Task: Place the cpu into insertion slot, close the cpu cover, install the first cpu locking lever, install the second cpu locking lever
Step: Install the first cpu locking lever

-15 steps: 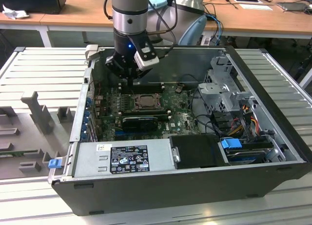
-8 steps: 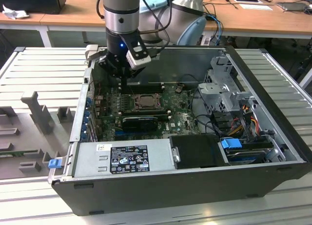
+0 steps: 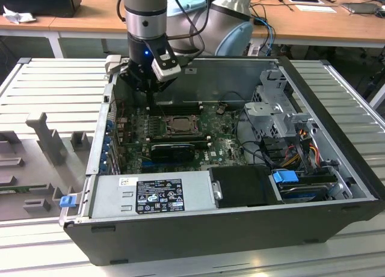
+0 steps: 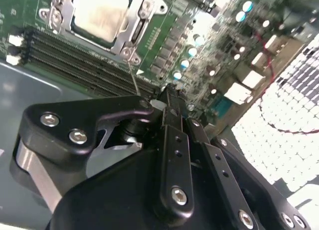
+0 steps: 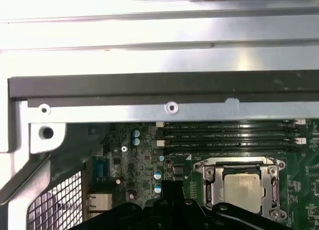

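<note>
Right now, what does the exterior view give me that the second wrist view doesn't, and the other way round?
Exterior view: the whole open computer case, the power supply along its near side, the drive cage at the exterior view's right, and the arm reaching in beside the socket.

Second wrist view: a close look at the cpu seated under the cpu cover, with the gripper shut and holding nothing.

Both: the cpu, the memory slots and the green board.
</note>
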Controlling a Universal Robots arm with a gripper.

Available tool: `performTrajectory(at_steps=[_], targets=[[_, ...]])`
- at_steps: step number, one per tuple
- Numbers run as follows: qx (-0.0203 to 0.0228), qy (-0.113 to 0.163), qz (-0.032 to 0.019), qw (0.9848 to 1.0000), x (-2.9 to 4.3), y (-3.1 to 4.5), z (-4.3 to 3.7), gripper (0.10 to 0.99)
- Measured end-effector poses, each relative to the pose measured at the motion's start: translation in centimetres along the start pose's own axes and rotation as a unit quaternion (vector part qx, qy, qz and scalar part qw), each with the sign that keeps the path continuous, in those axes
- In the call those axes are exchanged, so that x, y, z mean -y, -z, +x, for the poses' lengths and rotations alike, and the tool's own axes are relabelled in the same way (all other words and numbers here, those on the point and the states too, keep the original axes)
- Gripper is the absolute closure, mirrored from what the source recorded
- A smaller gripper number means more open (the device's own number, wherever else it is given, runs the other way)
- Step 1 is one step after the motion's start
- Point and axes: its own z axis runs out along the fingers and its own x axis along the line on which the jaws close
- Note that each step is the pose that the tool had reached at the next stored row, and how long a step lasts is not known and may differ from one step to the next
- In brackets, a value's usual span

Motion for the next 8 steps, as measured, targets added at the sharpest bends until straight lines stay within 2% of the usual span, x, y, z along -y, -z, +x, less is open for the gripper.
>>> performTrajectory(at_steps=[4,8], targets=[[0.0000,0.003,0.0001,1.0000,-0.59,-0.18,-0.05,0.980],[0.0000,0.003,0.0001,1.0000,-0.71,-0.20,-0.83,0.980]])
